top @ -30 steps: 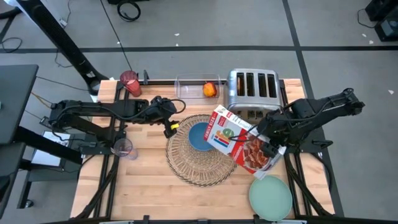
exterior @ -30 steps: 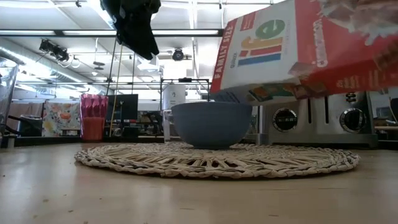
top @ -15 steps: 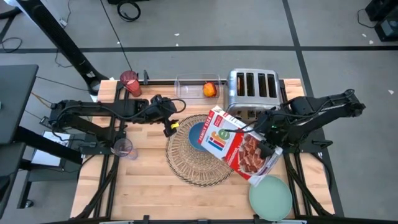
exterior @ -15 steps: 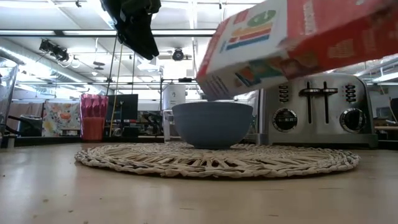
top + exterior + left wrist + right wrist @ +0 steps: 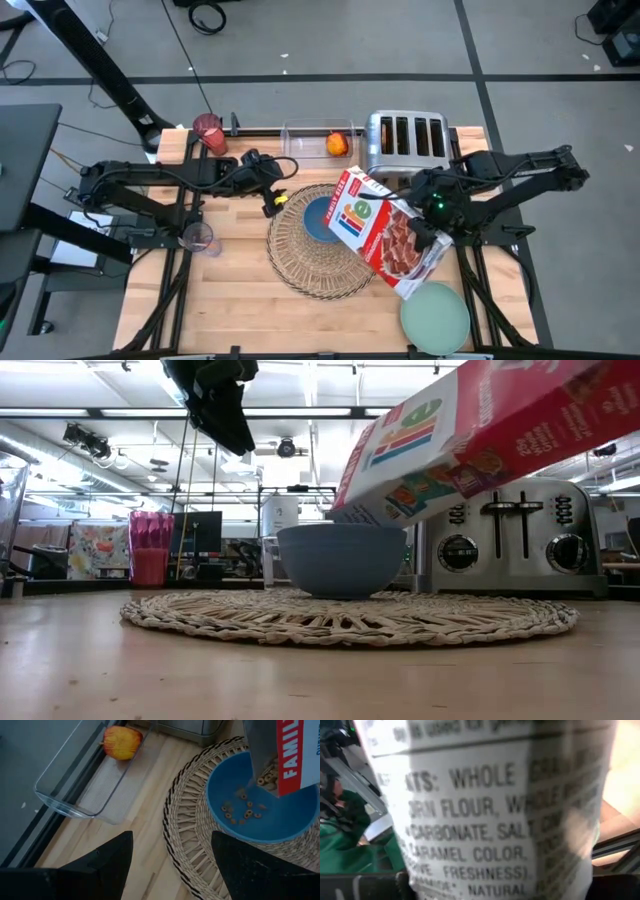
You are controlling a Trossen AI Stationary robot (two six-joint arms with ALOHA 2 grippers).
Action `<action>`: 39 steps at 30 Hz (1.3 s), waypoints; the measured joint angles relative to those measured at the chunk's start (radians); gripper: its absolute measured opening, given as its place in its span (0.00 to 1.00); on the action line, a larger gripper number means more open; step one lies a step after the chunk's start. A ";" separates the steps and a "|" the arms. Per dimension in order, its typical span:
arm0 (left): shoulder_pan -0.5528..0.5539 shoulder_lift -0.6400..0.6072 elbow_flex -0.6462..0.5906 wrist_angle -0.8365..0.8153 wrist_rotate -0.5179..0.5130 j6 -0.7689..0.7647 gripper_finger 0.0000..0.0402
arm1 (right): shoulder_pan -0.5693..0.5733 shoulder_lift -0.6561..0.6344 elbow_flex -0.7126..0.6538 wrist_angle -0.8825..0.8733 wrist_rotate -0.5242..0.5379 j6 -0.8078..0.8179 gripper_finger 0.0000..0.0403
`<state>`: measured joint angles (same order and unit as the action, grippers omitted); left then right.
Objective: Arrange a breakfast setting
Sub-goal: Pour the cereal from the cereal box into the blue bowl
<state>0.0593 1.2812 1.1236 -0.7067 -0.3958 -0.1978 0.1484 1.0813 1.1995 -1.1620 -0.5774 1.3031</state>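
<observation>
A pale wooden table carries everything. The round wicker mat lies at its middle. Behind the mat, at the far edge, stand a clear tray and, beside it, the toaster. The red cup stands at the far left corner. The green plate lies off the mat's near right side.
</observation>
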 joint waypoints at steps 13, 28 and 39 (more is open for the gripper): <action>-0.016 -0.014 0.000 0.000 -0.019 0.028 0.68 | -0.028 0.000 0.000 0.057 -0.028 0.143 0.51; -0.018 -0.063 0.002 -0.017 -0.051 0.030 0.68 | -0.028 0.000 0.000 0.103 -0.024 0.234 0.50; -0.018 -0.080 0.001 -0.026 -0.057 0.029 0.68 | -0.028 -0.001 0.001 0.144 -0.018 0.188 0.50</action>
<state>0.0418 1.2011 1.1244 -0.7330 -0.4526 -0.1686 0.1200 1.0808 1.2003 -1.0177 -0.5953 1.4912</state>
